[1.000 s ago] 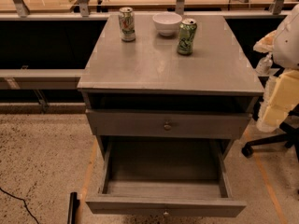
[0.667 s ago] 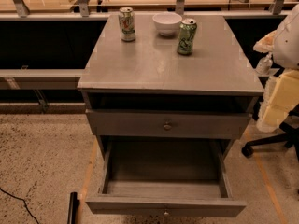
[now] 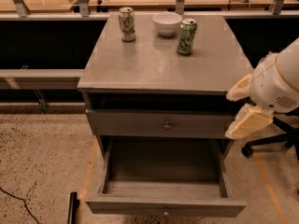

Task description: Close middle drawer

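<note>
Not much changes over the last second except the arm. The pincer (image 3: pixel 227 115) is lower now and closer in. It hangs just off the front right corner of the counter (image 3: pixel 154 64), about level with the dark slot under the counter's lip. A second ago it sat higher and further out from that corner. Its two cream fingers (image 3: pixel 247 122) point in toward the counter and stand apart with a clear gap between them. They hold nothing and I can't see them touching anything.

The middle drawer (image 3: pixel 163 171) hasn't budged. It's below the counter and pulled out well past the counter's front edge, with its long box showing nothing inside. Its low front panel is nearest the camera, and the little round knob (image 3: pixel 166 213) sits dead centre on it. The other drawer front (image 3: pixel 140 124) sits right under the counter's front edge, between the counter and the pulled-out box. It's in the same spot as before.

The stuff on the counter looks the same too. There's a pale can (image 3: pixel 126 24) at the back left, a white bowl (image 3: pixel 167 23) at the back middle and a green can (image 3: pixel 187 30) just beside the bowl. A black chair base (image 3: pixel 264 143) sits on the floor off the counter's right side, behind the arm.
</note>
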